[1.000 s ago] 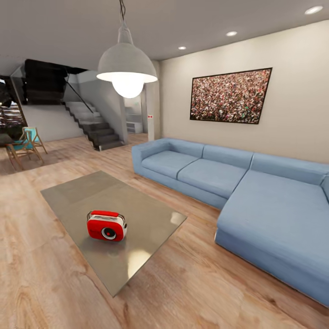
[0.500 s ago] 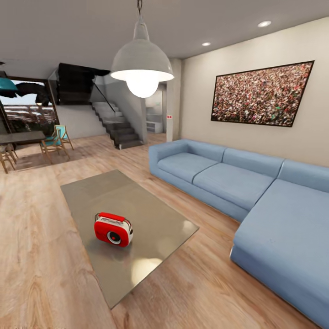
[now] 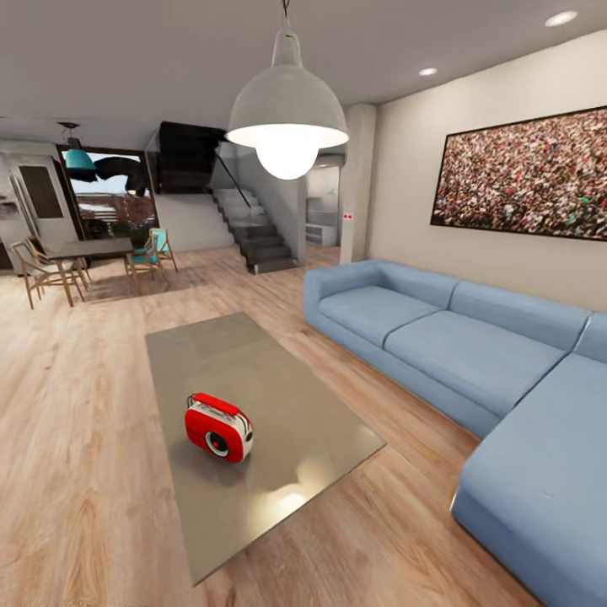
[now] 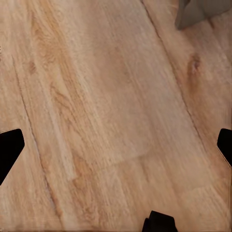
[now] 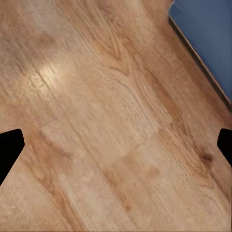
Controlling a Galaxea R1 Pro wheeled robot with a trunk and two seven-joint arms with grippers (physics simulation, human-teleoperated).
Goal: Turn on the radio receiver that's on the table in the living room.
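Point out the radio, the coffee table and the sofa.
radio (image 3: 218, 429): head view, on its red front face beside the dial.
coffee table (image 3: 253, 371): head view, on a bare stretch of its grey top beyond the radio.
sofa (image 3: 459, 350): head view, on a blue seat cushion.

Left gripper pointed down toward the floor, dark fingertips showing at opposite edges of its wrist view, jaws spread wide with nothing between them. Right gripper likewise aimed downward, fingertips far apart at the frame edges, jaws holding nothing.
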